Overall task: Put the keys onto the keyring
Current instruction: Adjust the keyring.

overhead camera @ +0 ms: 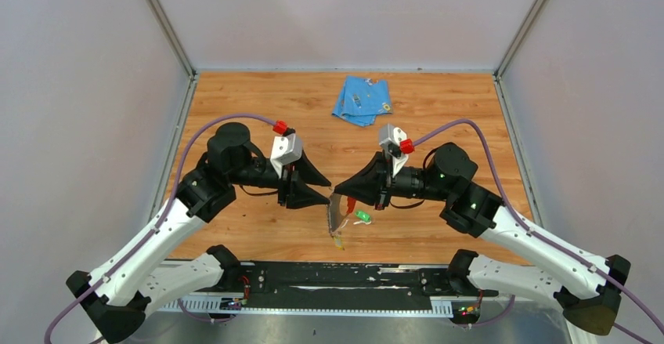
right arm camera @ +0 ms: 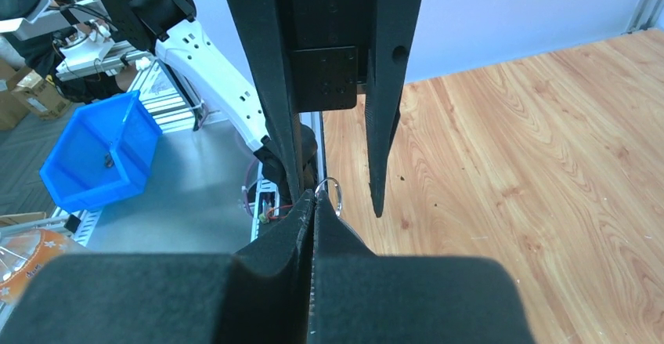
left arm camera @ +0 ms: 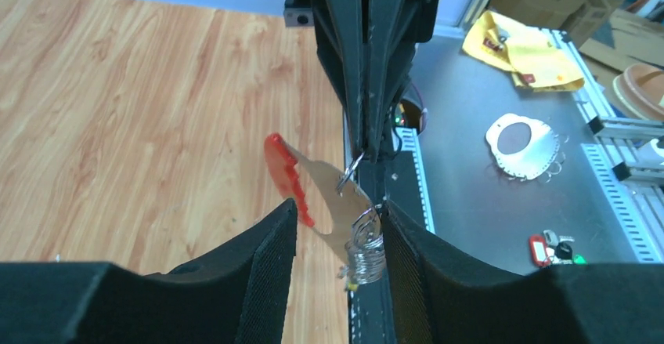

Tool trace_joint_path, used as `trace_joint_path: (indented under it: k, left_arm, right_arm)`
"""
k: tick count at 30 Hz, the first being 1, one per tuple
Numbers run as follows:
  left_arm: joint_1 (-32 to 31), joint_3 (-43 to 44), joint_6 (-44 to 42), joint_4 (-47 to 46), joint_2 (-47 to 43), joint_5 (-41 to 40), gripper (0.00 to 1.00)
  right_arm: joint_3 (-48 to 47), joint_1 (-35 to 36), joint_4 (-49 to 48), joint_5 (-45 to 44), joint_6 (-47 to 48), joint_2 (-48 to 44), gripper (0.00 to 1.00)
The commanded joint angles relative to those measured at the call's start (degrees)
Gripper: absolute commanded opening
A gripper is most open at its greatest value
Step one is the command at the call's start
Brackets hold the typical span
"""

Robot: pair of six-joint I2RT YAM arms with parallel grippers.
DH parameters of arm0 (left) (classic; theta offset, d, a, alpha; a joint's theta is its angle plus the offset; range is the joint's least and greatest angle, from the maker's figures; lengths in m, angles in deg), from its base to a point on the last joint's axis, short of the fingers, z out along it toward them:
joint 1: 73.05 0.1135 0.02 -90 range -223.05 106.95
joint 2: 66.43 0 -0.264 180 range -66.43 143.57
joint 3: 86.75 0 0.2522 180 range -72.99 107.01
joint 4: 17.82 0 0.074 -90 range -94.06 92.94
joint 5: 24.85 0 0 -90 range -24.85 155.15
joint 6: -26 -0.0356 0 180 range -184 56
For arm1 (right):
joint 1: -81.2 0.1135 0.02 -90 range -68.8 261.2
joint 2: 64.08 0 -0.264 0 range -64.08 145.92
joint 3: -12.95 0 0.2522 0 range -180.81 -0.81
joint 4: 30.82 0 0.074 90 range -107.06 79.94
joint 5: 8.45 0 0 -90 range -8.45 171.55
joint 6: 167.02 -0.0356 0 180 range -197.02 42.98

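The keyring, a flat silvery piece with a red strip along one edge, hangs high above the table. My right gripper is shut on its small wire ring. My left gripper is open around the keyring's lower end, where a coiled ring rests against the right finger. A yellow key shows below the keyring; I cannot tell whether it is threaded on. The green key lies on the wood just right of the keyring.
A folded blue cloth lies at the back centre. A black rail runs along the table's near edge. Off the table are a blue bin, a round metal plate and a yellow bag.
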Motion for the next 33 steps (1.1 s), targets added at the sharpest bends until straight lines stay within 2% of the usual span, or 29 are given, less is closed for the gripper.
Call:
trace_joint_path:
  k: [1,11,20,24,25,27,33]
  left_arm:
    - [0.35,0.09,7.39,-9.86,0.05,5.15,0.44]
    - [0.35,-0.68,8.59,-9.69,-1.28,10.24,0.23]
    - [0.35,-1.1,7.88,-8.05,-1.71,9.04,0.01]
    - [0.35,-1.13,8.52,-8.36,-1.63,5.34,0.0]
    - [0.35,-1.12,9.19,-8.79,-1.5,5.01,0.02]
    - [0.35,-1.21,10.74,-9.47,-1.32,4.96,0.14]
    - [0.35,-2.33,12.06,-10.4,-1.34,4.17,0.17]
  right_arm:
    - [0.62,0.41,-7.0,-0.35,-2.03,-1.27,0.0]
    - [3.67,0.41,-11.06,-1.09,-3.79,-1.98,0.0]
    - [5.59,0.36,-13.67,-2.34,-5.44,-2.74,0.0]
    - [5.74,0.41,-14.01,-1.91,-5.84,-2.48,0.0]
    - [5.78,0.41,-14.01,-1.88,-5.78,-2.44,0.0]
    - [5.94,0.43,-14.17,-2.0,-5.78,-2.43,0.0]
    - [6.14,0.41,-14.89,-1.74,-5.93,-2.09,0.0]
